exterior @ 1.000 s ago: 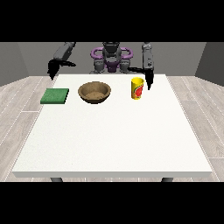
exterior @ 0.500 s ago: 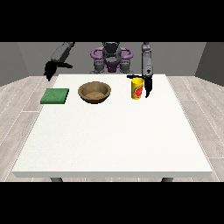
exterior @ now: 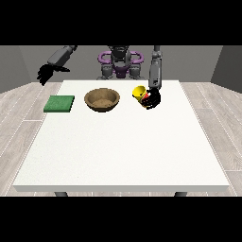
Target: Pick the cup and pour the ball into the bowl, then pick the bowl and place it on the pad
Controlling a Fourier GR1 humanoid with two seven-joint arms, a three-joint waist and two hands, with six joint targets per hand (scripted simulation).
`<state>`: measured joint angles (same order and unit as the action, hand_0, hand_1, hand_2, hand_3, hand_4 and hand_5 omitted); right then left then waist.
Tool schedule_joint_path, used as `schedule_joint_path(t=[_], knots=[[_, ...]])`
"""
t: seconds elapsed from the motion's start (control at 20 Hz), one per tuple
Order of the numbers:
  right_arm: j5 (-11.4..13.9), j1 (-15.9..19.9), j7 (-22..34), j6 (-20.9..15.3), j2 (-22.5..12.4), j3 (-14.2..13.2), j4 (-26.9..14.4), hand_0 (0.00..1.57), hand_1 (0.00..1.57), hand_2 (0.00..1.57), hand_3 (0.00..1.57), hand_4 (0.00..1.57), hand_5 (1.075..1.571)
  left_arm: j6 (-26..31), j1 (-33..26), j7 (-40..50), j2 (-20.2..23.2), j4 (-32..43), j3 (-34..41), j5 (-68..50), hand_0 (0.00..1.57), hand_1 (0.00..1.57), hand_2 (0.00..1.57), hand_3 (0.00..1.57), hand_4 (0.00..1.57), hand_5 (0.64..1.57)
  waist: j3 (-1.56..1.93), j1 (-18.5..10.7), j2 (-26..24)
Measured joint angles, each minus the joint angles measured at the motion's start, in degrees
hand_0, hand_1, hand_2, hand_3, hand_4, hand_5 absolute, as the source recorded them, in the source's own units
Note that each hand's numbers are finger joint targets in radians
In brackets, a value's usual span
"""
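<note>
A second ago the cup (exterior: 141, 94) stood upright on the table (exterior: 118, 146), right of centre in the upper part of the frame, with the hand at the view's right (exterior: 152, 99) just beside it. Now that hand is clamped on the cup, which is tilted with its mouth turned up and left toward the bowl (exterior: 101, 99). So the pick looks done and the pour is about to begin, though the cup is not yet over the bowl, which sits a little to its left. The ball cannot be seen. The pad (exterior: 59, 103) lies at the left, beside the bowl. The hand at the view's left (exterior: 45, 73) hangs off the table's upper-left corner, fingers spread, holding nothing. A red mark shows on the cup; no writing can be read
</note>
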<state>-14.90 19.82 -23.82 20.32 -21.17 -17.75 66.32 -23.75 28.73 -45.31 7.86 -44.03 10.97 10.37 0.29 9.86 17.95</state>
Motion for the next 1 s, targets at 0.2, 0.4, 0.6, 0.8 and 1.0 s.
schedule_joint_path(t=[0.2, 0.4, 0.6, 0.8, 1.0], knots=[[-0.39, 0.36, -0.74, 1.51, -2.79, -2.08, -4.74, 0.00, 0.00, 0.00, 0.00, 0.00, 1.557, -3.51, 1.57, 3.29, -0.33, 0.92, -2.07, 3.31, 1.34, 1.34, 1.57, 1.57, 0.97, 1.530, -0.10, -1.26, -1.96], [0.06, -0.92, -0.55, 1.70, -3.79, -3.17, -10.65, 0.00, 0.00, 0.08, 0.00, 0.00, 1.560, -6.36, 1.44, 11.27, -1.07, -0.27, -7.60, 9.78, 1.39, 1.39, 1.57, 1.57, 1.02, 1.536, -0.14, -4.02, -8.81], [1.20, -2.30, -0.79, 0.48, -4.24, -3.93, -15.95, 0.00, 0.00, 0.14, 0.00, 0.00, 1.560, -6.69, 3.15, 21.60, -2.19, -2.03, -13.92, 16.96, 1.40, 1.40, 1.57, 1.57, 1.11, 1.567, -0.13, -7.72, -14.99], [1.73, -4.04, -2.59, 1.42, -5.41, -4.62, -19.49, 0.00, 0.00, 0.00, 0.00, 0.00, 1.557, -5.68, 4.62, 29.11, -2.16, -3.94, -17.47, 22.25, 1.40, 1.40, 1.57, 1.57, 1.11, 1.567, -0.19, -9.58, -17.74], [1.86, -3.60, -3.52, 1.54, -6.27, -5.21, -22.41, 0.00, 0.00, 0.19, 0.00, 0.00, 1.555, -6.25, 6.16, 36.19, -3.90, -5.80, -20.92, 28.35, 1.37, 1.37, 1.57, 1.57, 1.14, 1.566, -0.22, -11.10, -18.38]])
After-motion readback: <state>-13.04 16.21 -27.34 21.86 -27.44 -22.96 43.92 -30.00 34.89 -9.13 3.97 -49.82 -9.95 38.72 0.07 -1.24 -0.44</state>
